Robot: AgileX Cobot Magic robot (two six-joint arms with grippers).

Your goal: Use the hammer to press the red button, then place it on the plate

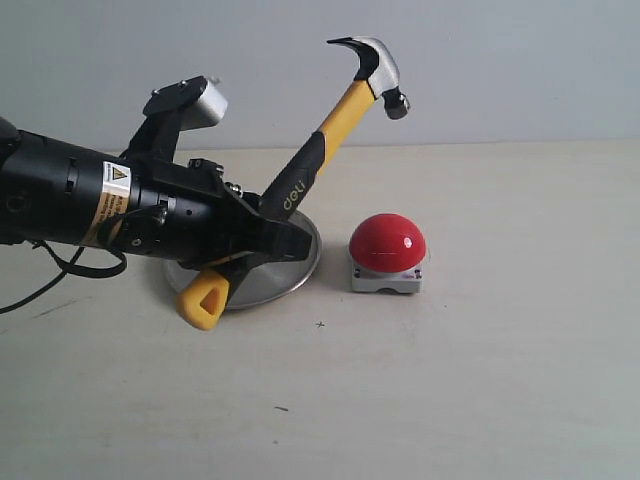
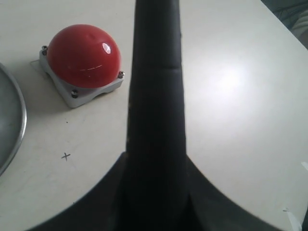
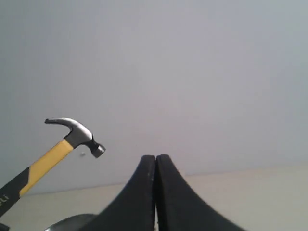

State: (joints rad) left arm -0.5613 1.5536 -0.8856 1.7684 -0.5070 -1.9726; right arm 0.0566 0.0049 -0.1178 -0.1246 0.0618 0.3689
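Observation:
My left gripper [image 1: 268, 238] is shut on the hammer's black handle. The hammer [image 1: 330, 130] slants up to the right, its steel head high above the red button [image 1: 388, 242], well clear of it. Its yellow looped end [image 1: 204, 299] hangs below the gripper. The red button stands on its grey base to the right of the steel plate [image 1: 292, 272], which lies partly hidden behind the gripper. In the left wrist view the hammer's handle [image 2: 156, 96] fills the middle, with the red button [image 2: 84, 55] and the plate's rim [image 2: 18, 130] beside it. My right gripper [image 3: 156, 161] is shut and empty, and the hammer [image 3: 72, 137] shows beyond it.
A small pencil cross [image 1: 320, 324] marks the pale table in front of the plate. The grey wall rises behind the table. A black cable [image 1: 60, 275] trails from the left arm.

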